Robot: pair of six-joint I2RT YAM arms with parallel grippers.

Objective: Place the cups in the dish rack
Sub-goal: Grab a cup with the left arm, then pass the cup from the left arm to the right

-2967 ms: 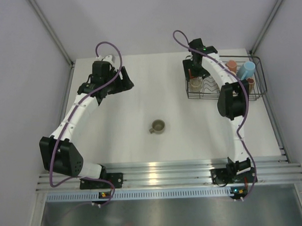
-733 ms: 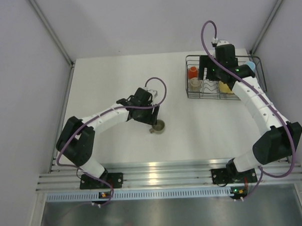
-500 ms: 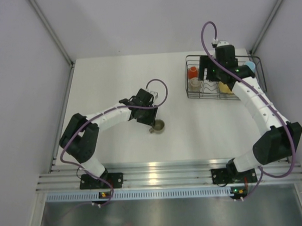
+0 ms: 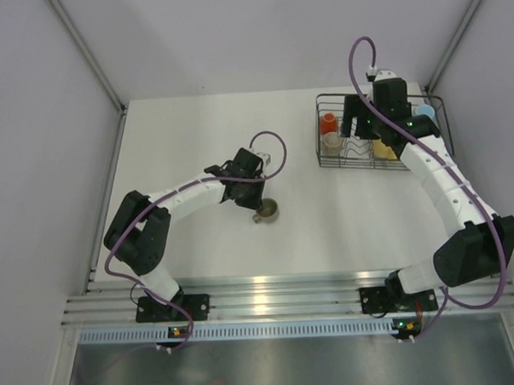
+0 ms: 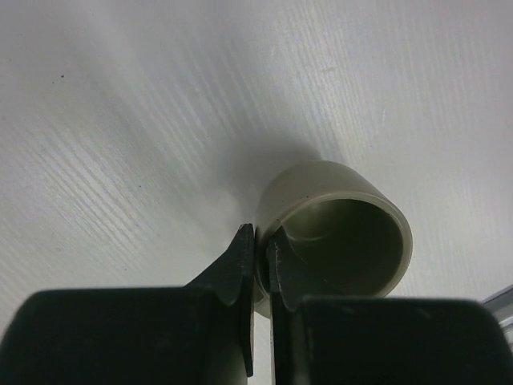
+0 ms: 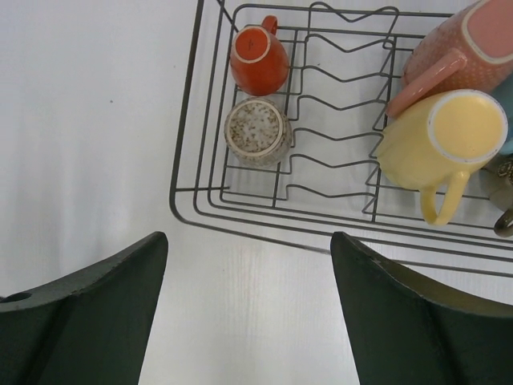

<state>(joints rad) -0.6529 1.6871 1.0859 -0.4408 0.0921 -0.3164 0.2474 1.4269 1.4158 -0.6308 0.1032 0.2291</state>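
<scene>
A grey-olive cup (image 4: 270, 212) (image 5: 345, 233) stands on the white table near the middle. My left gripper (image 4: 259, 206) (image 5: 261, 249) is shut on its near wall, one finger inside the rim and one outside. The black wire dish rack (image 4: 358, 165) (image 6: 173, 191) sits at the back right. It holds an orange cup (image 6: 258, 58), a speckled grey cup (image 6: 256, 132), a yellow cup (image 6: 445, 144) and a pink cup (image 6: 473, 48); a light blue cup (image 4: 424, 111) shows at its right end. My right gripper (image 4: 356, 124) (image 6: 248, 241) hovers open above the rack's front left part, holding nothing.
Wavy dividers (image 6: 337, 104) run through the rack's middle between the cups. Aluminium rails (image 4: 270, 298) line the near table edge and grey walls enclose the table on three sides.
My left gripper's jaws have come shut on the grey-olive cup's wall. The right arm has risen well up above the rack.
</scene>
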